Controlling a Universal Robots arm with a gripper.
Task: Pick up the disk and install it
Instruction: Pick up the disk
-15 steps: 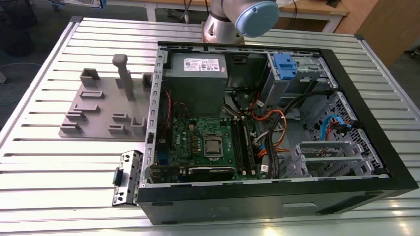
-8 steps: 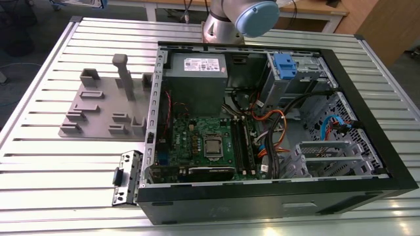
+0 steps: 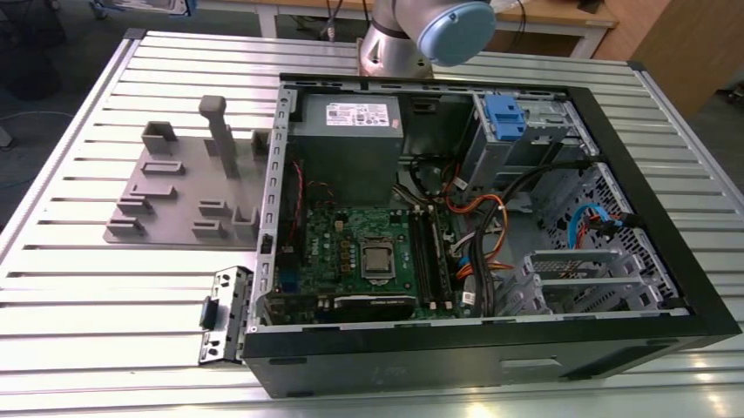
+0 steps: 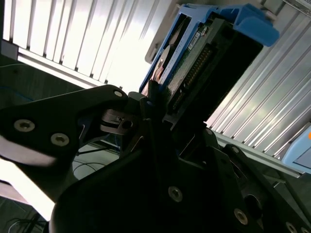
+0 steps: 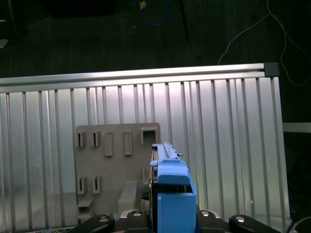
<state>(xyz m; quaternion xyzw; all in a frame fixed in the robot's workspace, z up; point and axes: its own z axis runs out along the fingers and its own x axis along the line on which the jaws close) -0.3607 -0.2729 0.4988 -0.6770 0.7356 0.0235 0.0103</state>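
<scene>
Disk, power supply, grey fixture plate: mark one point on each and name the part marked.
disk (image 5: 172,199): first wrist view, its blue bracket.
power supply (image 3: 347,161): exterior view, grey side below the sticker.
grey fixture plate (image 3: 174,202): exterior view, flat base.

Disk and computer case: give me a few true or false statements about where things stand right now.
1. The gripper holds the disk. True.
2. The disk sits in the drive cage. False: it is in the gripper, over the grey plate.
3. The computer case lies open, its motherboard showing. True.
4. The grey plate lies inside the case. False: it lies on the slatted table, beside the case on the exterior view's left.
</scene>
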